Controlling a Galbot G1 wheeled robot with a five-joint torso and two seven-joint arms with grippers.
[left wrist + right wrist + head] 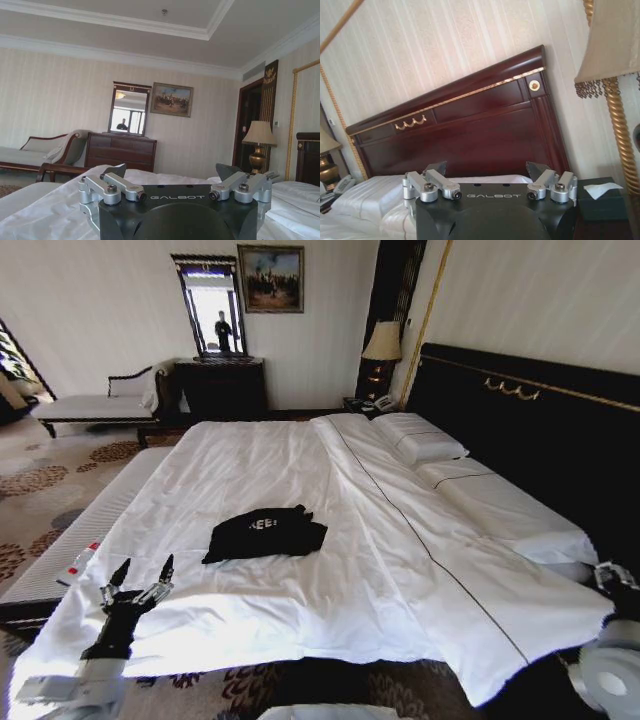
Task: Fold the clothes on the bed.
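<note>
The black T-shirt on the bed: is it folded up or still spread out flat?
Folded, roughly. The black T-shirt lies as a compact, bunched bundle on the white bed, no sleeves spread out, only part of its white lettering showing.

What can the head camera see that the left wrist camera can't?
Head view alone: the black T-shirt lying crumpled mid-bed, the headboard, and the right pincer at the bed's right edge. Left wrist view alone: the ceiling. Both share the open left pincer, the white bed, the mirror, the painting, the dresser and the lamp.
</note>
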